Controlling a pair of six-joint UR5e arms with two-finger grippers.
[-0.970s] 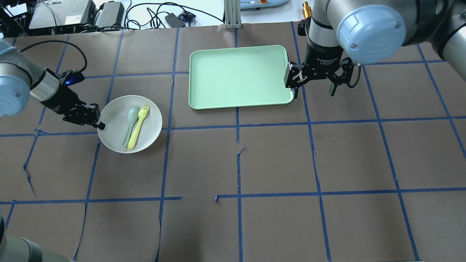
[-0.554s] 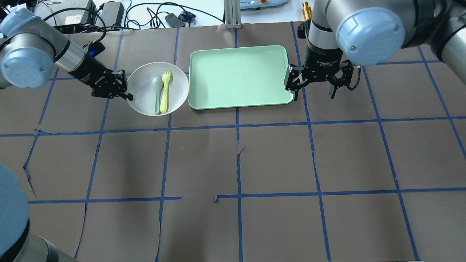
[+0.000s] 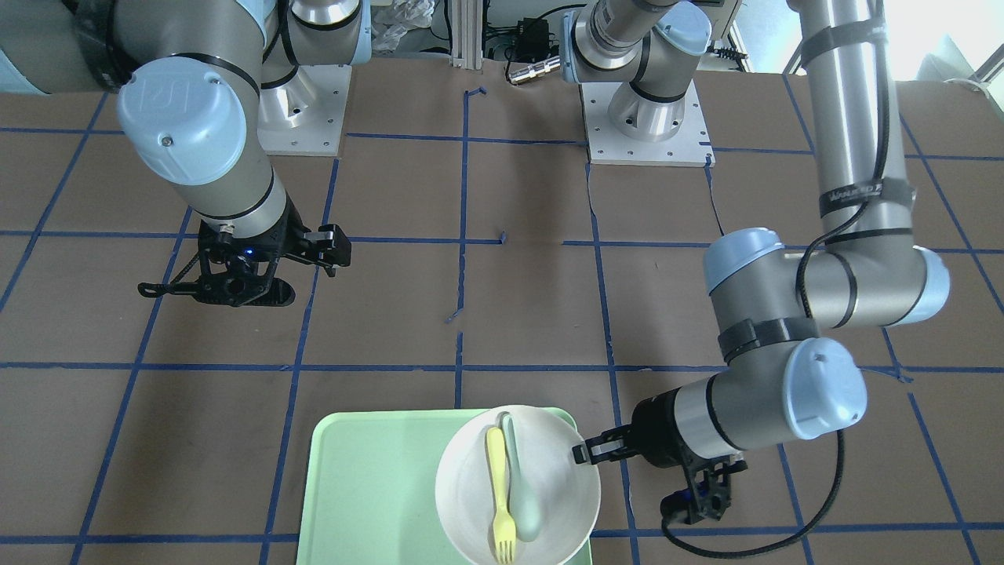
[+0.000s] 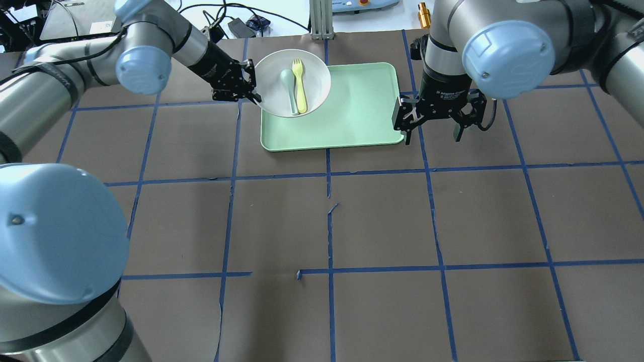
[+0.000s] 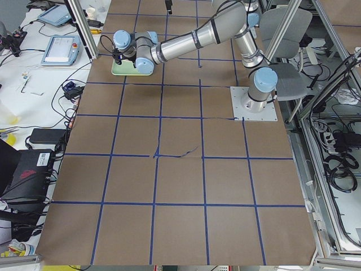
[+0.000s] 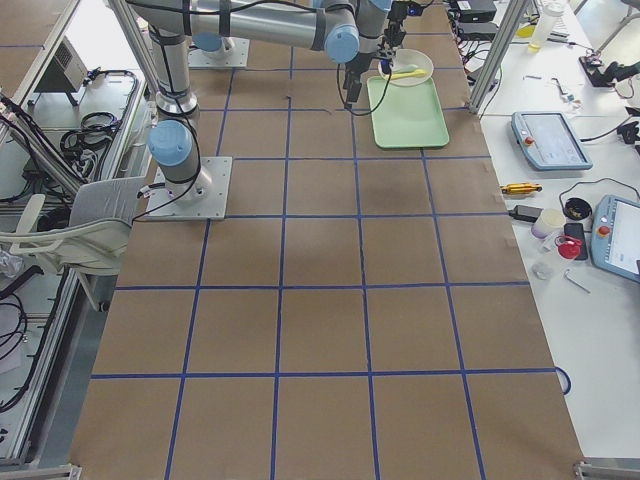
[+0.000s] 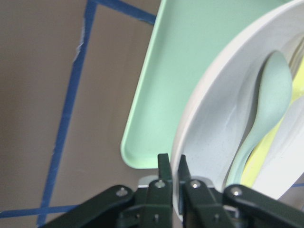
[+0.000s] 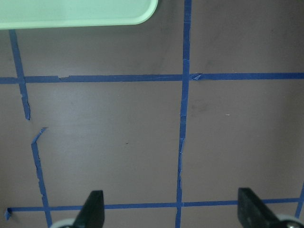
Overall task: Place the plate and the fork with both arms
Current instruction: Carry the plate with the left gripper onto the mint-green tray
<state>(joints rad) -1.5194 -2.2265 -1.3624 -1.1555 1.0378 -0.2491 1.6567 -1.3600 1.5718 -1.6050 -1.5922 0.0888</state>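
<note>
I hold the plate [image 4: 317, 80], fork [image 4: 300, 90] lying in it, by its rim in my clamped left tool [image 4: 254, 94] over the tray's [image 4: 357, 110] far left corner; next I should lower and release it, then bring my wide-open, empty right tool [image 4: 431, 133] across for the fork.

Over the far-left corner of tray [image 4: 352, 110], on table [image 4: 382, 216]: plate [image 4: 269, 83]. In plate, side by side: spoon [image 4: 289, 90] left, fork [image 4: 300, 88] right. Clamped on plate's near-left rim: left gripper [image 4: 255, 95]. Just right of tray, above table: right gripper [image 4: 431, 133].
</note>
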